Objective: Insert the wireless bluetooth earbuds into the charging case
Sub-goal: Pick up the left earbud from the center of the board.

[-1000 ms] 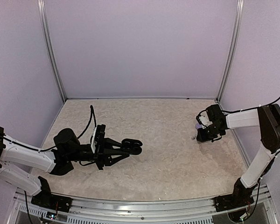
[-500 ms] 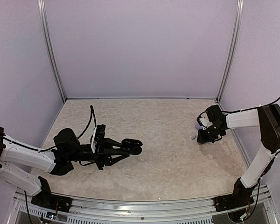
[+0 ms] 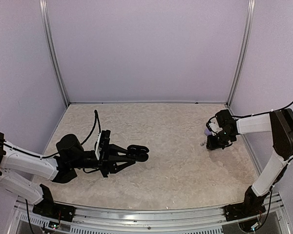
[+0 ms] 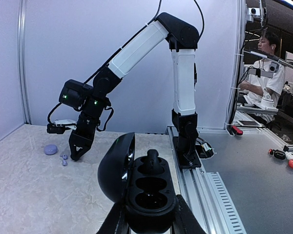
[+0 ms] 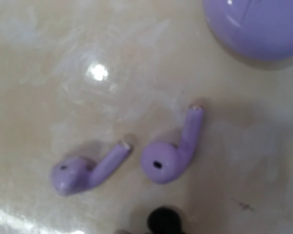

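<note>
My left gripper [image 3: 138, 153] is shut on an open black charging case [image 4: 151, 192], held well above the table with its lid [image 4: 115, 168] swung left. One black earbud [image 4: 153, 161] sits in the far slot and the near slots look empty. Two lavender earbuds [image 5: 88, 168] [image 5: 173, 151] lie side by side on the table, with a lavender case [image 5: 256, 27] just beyond them. My right gripper [image 3: 212, 144] hangs close over them, tips down. A round black blob [image 5: 163, 222] shows at the bottom edge of the right wrist view, and I cannot tell what it is.
The lavender case [image 3: 208, 132] and earbuds [image 3: 201, 144] lie at the table's right side near the metal post [image 3: 239, 53]. The aluminium rail [image 3: 151, 214] runs along the near edge. Purple walls close in three sides.
My right gripper has shifted slightly and settled by the lavender earbuds. The left arm and the black case have not moved.
</note>
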Available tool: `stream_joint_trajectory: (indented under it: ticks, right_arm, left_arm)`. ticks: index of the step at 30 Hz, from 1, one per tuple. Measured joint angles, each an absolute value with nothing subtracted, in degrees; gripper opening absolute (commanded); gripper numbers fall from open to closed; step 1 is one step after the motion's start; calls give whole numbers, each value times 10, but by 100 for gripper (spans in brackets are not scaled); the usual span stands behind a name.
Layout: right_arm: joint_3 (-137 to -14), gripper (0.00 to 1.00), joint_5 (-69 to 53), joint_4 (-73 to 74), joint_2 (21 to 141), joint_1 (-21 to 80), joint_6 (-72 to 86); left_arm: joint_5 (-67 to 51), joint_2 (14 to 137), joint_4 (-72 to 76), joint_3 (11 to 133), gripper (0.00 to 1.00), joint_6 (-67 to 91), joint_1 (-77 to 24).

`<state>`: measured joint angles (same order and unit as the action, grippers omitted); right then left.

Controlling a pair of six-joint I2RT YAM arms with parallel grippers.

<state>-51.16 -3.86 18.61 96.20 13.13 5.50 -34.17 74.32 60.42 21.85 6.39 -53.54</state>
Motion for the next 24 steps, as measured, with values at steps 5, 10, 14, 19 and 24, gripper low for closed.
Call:
stream_joint_trajectory:
  ticks: [5, 10, 14, 19, 24]
  right_arm:
    - [-521, 29, -37, 187, 962, 131, 55]
    - [-529, 24, -36, 188, 962, 131, 54]
    - [-529, 19, -35, 189, 962, 131, 54]
    - [-529, 12, -34, 190, 962, 131, 54]
    - [-529, 4, -34, 191, 962, 128, 53]
  left_arm:
    - [-342, 743, 604, 218, 10, 64, -535]
    - [-342, 743, 604, 218, 10, 64, -535]
    - [-342, 743, 604, 218, 10, 64, -535]
    - [-342, 743, 604, 218, 10, 64, -535]
    - [-342, 743, 604, 218, 10, 64, -535]
